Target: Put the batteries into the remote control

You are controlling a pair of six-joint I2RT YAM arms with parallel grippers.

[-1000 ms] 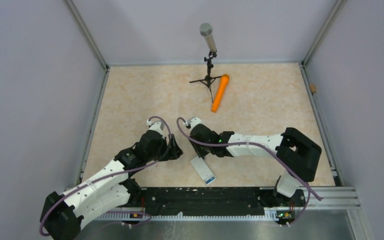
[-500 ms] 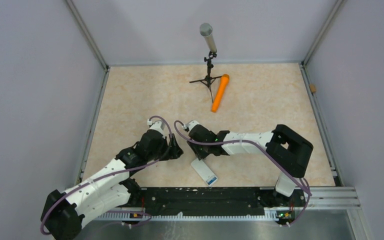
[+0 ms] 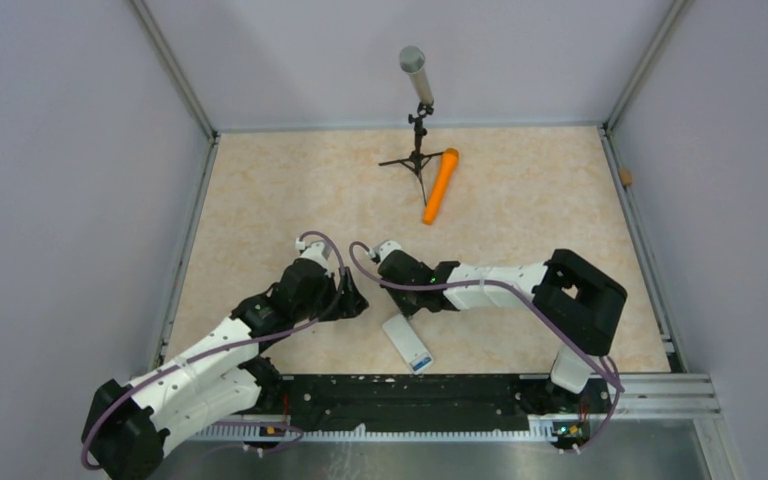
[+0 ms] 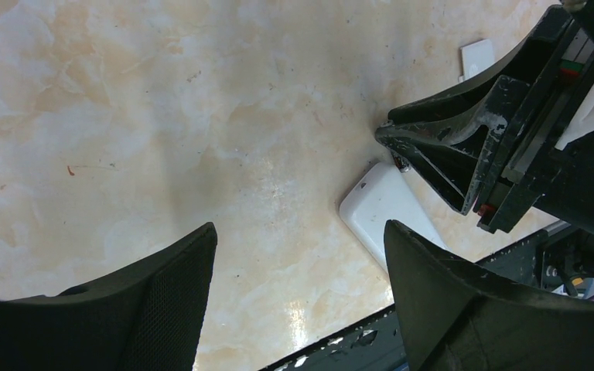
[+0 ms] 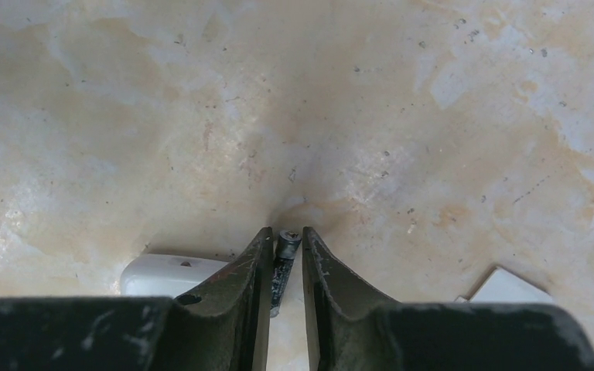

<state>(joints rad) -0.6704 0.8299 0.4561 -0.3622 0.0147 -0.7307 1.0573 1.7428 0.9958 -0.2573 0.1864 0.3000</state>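
Right gripper (image 5: 286, 231): jaws are drawn in to a narrow slot but not yet closed on a battery (image 5: 281, 269), a small dark cylinder lying lengthwise between the fingers (image 5: 247, 270). Its silvery end cap is seen at the fingertips. The tips are held low over the surface.

Remote control (image 5: 172, 274): recorded just beside the right gripper's tips, on the left of the right wrist view, its plain white back up and one rounded end showing. Whether the battery touches it cannot be told. In the top view the handset lies flat and slanted near the table's front edge, between the two arms. A second battery is not made out in any view.

White flat piece (image 5: 510, 287): noted on the table on the other side of the right gripper, apart from the remote.

Left gripper (image 4: 300, 227): jaws are released, spread wide with nothing between them, hovering over bare table near the remote's rounded end.

Far side of the table: a grey microphone (image 3: 412, 62) on a black tripod (image 3: 416, 160), with an orange cylinder (image 3: 440, 186) lying just beside it.
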